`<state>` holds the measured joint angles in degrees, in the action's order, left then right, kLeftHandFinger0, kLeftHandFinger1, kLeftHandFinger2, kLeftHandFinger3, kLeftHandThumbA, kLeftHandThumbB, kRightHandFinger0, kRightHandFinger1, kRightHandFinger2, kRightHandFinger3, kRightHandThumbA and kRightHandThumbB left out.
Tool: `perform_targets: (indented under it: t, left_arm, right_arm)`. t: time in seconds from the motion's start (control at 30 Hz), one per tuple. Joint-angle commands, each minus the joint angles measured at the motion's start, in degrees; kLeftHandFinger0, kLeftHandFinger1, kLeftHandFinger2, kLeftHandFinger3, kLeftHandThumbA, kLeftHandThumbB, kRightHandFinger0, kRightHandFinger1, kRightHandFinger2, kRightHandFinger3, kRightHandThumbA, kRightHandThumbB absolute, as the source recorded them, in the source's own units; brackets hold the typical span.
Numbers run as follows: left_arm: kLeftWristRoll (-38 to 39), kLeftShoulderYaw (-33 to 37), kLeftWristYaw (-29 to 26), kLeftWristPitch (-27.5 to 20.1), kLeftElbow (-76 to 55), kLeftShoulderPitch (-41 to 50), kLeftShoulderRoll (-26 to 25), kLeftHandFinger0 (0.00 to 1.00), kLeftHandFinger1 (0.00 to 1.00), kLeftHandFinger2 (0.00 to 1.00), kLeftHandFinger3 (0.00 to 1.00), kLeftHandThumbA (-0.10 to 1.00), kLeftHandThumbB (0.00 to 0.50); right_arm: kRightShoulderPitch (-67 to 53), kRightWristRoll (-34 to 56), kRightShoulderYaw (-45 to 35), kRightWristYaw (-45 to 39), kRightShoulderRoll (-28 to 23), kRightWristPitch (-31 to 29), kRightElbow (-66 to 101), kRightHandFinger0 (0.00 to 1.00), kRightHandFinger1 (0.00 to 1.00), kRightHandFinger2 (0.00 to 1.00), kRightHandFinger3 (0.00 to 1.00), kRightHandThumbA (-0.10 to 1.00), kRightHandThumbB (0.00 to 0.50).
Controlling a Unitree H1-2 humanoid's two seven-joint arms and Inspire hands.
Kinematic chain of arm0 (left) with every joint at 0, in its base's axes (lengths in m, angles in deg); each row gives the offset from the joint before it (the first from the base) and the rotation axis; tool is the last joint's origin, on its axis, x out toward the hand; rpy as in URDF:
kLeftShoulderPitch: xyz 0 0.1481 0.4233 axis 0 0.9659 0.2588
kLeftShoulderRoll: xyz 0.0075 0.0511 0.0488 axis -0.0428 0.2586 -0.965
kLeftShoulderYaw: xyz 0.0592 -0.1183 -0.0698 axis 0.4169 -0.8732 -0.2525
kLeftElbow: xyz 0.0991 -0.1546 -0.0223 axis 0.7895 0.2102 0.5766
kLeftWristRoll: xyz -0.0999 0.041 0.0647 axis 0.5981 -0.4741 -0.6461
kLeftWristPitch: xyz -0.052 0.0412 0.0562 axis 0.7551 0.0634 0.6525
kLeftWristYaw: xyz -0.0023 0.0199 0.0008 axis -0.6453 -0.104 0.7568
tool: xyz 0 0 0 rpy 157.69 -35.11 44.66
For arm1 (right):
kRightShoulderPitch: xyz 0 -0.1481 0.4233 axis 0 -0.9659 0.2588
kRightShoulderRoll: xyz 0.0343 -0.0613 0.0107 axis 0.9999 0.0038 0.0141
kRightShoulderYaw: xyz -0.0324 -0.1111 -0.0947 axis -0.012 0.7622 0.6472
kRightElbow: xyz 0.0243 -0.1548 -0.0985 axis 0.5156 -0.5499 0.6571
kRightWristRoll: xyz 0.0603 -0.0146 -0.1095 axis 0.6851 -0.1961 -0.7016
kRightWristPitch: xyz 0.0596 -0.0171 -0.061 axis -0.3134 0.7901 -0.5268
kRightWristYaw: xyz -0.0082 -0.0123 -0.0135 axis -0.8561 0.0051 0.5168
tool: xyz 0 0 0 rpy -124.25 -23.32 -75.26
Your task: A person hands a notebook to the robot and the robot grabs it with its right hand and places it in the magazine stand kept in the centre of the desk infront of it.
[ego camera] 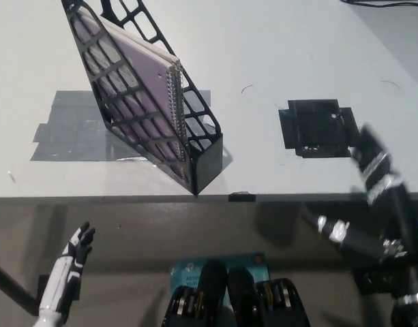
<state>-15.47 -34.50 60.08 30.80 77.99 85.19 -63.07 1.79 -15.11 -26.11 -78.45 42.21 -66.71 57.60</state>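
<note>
A purple spiral-bound notebook (142,92) stands inside the black lattice magazine stand (195,160) on the white desk (263,54), its wire spine facing the desk's front. My black right hand (372,218) is low at the right, across the desk's front edge and well away from the stand; it is blurred and holds nothing, with fingers spread. My white left hand (76,248) rests at the lower left below the desk edge, fingers apart and empty.
Grey tape (65,129) lies under and to the left of the stand. A black tape square (318,129) marks the desk on the right. A dark cable (386,5) runs along the far right corner.
</note>
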Motion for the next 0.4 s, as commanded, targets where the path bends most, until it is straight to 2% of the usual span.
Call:
perform_targets:
  t: [0.0, 0.13, 0.23, 0.37]
  left_arm:
    - [0.55, 1.15, -0.17, -2.07, -3.28, 2.31, 0.2, 0.98, 1.0, 1.0, 1.0, 1.0, 0.5]
    - [1.62, 2.08, 0.27, -2.07, -3.5, 4.48, 0.39, 0.97, 1.0, 1.0, 1.0, 1.0, 0.5]
    - [1.35, 2.42, -0.15, -2.07, -3.57, 5.47, 0.15, 0.97, 1.0, 1.0, 1.0, 1.0, 0.5]
    - [1.7, 2.41, 0.36, -2.07, -3.24, 5.96, 0.08, 0.98, 1.0, 1.0, 1.0, 1.0, 0.5]
  right_arm:
    - [-2.84, 0.39, 0.7, -3.65, -0.6, -7.06, -5.77, 1.0, 1.0, 1.0, 1.0, 1.0, 0.203]
    - [-4.62, -0.5, 0.86, -3.86, 0.01, -8.6, -11.22, 1.0, 1.0, 1.0, 1.0, 1.0, 0.192]
    - [-5.42, 1.42, 0.93, -5.02, 0.79, -7.28, -13.63, 1.0, 1.0, 1.0, 1.0, 1.0, 0.217]
    - [-5.93, 0.01, 1.2, -4.87, 1.43, -7.88, -16.35, 1.0, 1.0, 1.0, 1.0, 1.0, 0.2]
